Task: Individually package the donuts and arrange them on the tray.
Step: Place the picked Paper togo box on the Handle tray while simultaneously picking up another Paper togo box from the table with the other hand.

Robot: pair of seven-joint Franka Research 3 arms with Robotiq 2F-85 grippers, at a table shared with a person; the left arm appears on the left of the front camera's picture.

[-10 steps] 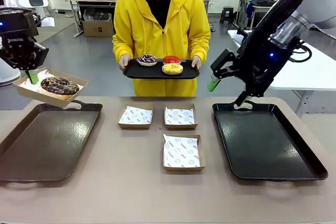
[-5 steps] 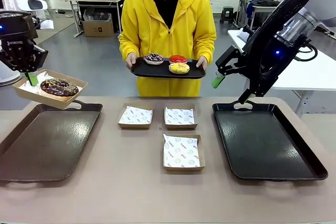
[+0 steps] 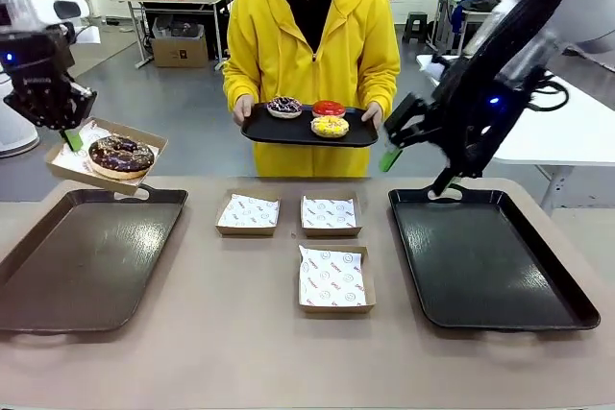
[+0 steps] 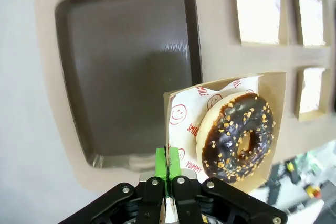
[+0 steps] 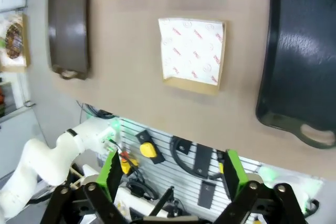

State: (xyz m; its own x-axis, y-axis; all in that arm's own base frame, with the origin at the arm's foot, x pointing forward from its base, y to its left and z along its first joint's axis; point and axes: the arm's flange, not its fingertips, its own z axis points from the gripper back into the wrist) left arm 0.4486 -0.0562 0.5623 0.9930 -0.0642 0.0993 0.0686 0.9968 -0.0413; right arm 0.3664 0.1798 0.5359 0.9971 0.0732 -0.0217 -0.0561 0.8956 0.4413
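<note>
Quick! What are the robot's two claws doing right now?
Left gripper: shut on the paper box carrying the chocolate donut.
Right gripper: open, empty.

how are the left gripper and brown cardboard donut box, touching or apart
Touching: left wrist view shows the left gripper shut on the brown cardboard box.

The chocolate donut (image 4: 239,135), dark-glazed and flecked with orange-brown crumbs, lies flat on printed paper in a box (image 4: 277,85) whose edge is pinched in the left gripper's (image 4: 168,163) jaws. It sits just beyond those jaws, to one side. A dark sprinkled donut (image 3: 284,106), a red donut (image 3: 328,108) and a yellow donut (image 3: 330,126) rest together on a tray (image 3: 264,132), well apart from the left jaws and nearer the right gripper's (image 3: 415,165) spread jaws.
</note>
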